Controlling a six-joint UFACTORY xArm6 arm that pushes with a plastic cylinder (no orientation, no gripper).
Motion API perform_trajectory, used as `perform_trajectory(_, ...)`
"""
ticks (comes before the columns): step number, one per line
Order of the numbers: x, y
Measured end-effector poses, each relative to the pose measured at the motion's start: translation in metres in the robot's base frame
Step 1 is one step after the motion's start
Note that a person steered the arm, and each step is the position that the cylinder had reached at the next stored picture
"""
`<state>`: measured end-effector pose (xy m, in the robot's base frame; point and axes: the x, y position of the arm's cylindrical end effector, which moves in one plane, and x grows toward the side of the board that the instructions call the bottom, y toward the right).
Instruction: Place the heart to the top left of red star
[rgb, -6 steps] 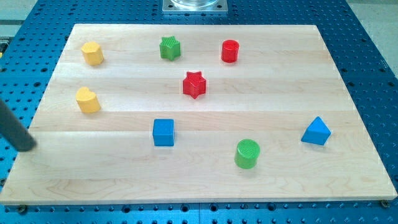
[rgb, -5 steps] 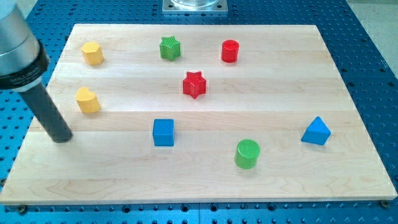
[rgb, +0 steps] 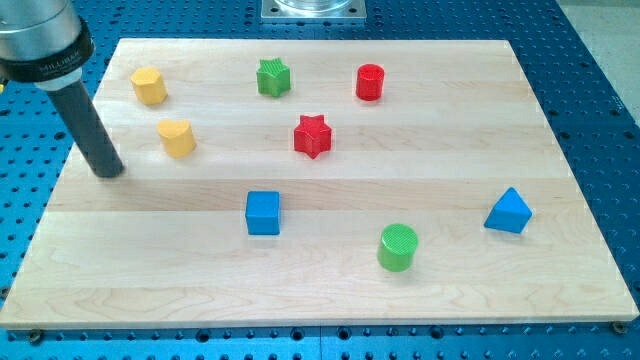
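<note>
Leftmost, my tip (rgb: 108, 172) rests on the pale wooden board (rgb: 560, 200), touching nothing, with the yellow heart (rgb: 177, 138) near it toward the view's right and slightly higher. No claw exists on this rig: the arm ends in a plain dark rod that holds nothing. A yellow hexagon-like block (rgb: 149, 86) sits above the heart, toward the view's top left. Bare wood lies between the heart and the red star (rgb: 313, 135), which stands well apart at about the same height. A green star (rgb: 272, 76) sits up and left of the red star, a red cylinder (rgb: 370, 81) up and right. Lower lie a blue cube (rgb: 263, 212), a ridged green cylinder (rgb: 398, 247) and a blue triangular block (rgb: 508, 211).
</note>
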<state>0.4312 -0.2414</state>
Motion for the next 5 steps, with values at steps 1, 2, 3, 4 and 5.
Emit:
perform_trajectory(1,-0.026,0.072)
perform_trajectory(2,-0.037,0.124)
perform_trajectory(3,-0.057,0.093)
perform_trajectory(4,-0.099,0.107)
perform_trajectory(5,-0.155,0.072)
